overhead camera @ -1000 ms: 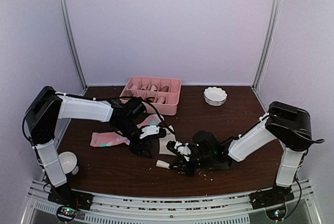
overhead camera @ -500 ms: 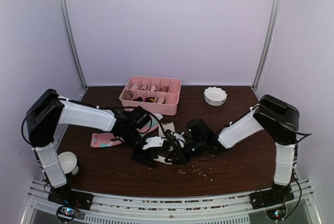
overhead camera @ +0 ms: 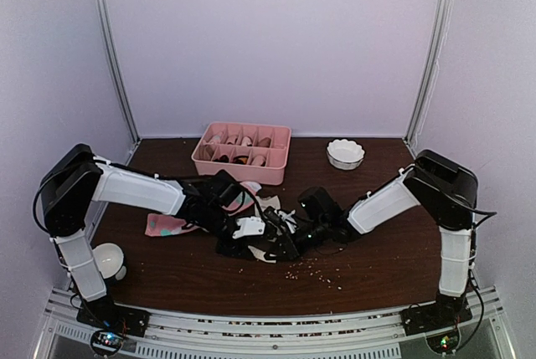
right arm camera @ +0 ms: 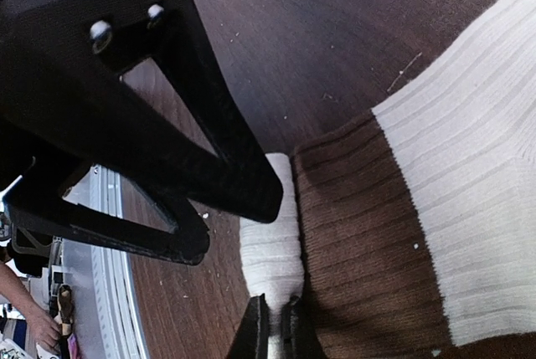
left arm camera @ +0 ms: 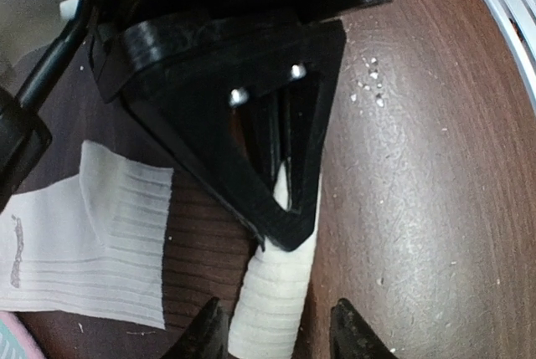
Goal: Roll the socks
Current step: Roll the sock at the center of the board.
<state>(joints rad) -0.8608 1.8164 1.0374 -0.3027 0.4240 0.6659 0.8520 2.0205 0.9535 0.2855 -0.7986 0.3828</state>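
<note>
Seemingly barely begun: the right end effector (right arm camera: 272, 330) pinches the cream sock (left arm camera: 272, 300) on the tabletop (overhead camera: 377, 275), the left end effector (left arm camera: 276, 334) spread astride its partly rolled end, while the pink sock (overhead camera: 165, 225) lies flat.

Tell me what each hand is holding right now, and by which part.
The right hand pinches the cream sock by its rolled white end. The left hand straddles that same roll; whether it grips cannot be told.
</note>
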